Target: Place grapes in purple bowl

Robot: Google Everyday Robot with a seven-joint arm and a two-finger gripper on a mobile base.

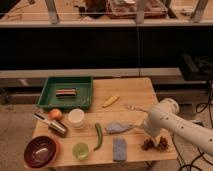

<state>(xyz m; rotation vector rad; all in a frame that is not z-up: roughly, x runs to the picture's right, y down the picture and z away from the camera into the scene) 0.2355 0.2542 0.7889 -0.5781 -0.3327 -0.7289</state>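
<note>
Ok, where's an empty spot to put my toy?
Bare wood lies at the back right, between the long yellow item and the wooden table's edge. The front left, around the purple bowl and white cup, is crowded. The gripper hangs over the dark grapes.

Cups two [76,118] [80,150]; purple bowl one [40,152]; tray one [75,103].

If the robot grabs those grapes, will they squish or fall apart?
Maybe. The grapes look like a bumpy bunch of small round berries, so a hard squeeze could squash them, and loose ones might roll across the table. They're small, so probably light. The gripper hangs just above them, near the table's front edge.
</note>
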